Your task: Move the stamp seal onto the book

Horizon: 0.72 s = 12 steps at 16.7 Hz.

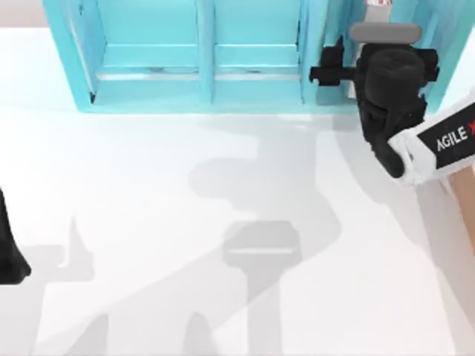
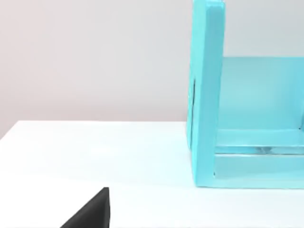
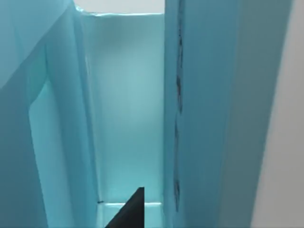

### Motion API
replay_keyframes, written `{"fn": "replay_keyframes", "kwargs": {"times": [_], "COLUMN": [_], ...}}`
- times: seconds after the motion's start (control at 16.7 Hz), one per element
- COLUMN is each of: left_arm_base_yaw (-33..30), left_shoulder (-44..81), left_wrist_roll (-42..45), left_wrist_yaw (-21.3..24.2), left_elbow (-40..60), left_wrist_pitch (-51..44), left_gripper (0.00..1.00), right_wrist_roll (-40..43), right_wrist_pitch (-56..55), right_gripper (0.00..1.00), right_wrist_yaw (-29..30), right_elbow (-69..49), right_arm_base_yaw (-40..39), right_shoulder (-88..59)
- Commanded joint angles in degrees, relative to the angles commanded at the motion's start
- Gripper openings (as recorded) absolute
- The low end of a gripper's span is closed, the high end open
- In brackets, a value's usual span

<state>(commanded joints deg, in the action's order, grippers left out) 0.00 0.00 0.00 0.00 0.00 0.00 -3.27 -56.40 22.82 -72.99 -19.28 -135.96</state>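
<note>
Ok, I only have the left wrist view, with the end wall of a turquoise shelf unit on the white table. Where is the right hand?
Observer: From above, the right hand is at the turquoise shelf unit, by its right-hand end, toward the top view's right.
Operator: What does its wrist camera face?
Observer: A narrow compartment of that shelf unit, with turquoise walls on both sides.
Operator: And where is my left arm?
Observer: The left arm sits at the left edge of the table, well apart from the shelf unit.
</note>
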Motion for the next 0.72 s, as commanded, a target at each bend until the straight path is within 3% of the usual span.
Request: {"fn": "replay_keyframes", "kwargs": {"times": [0.72], "left_arm_base_yaw": [0.0], "left_shoulder": [0.0], "left_wrist_roll": [0.0], "left_wrist_yaw": [0.0], "left_elbow": [0.0], "left_wrist_pitch": [0.0], "left_gripper": [1.0], "right_wrist_roll": [0.0], "right_wrist_pitch": [0.0], "right_gripper": [0.1], "right_wrist_yaw": [0.0], "right_elbow": [0.0], "right_arm_base_yaw": [0.0], "right_shoulder": [0.0]}}
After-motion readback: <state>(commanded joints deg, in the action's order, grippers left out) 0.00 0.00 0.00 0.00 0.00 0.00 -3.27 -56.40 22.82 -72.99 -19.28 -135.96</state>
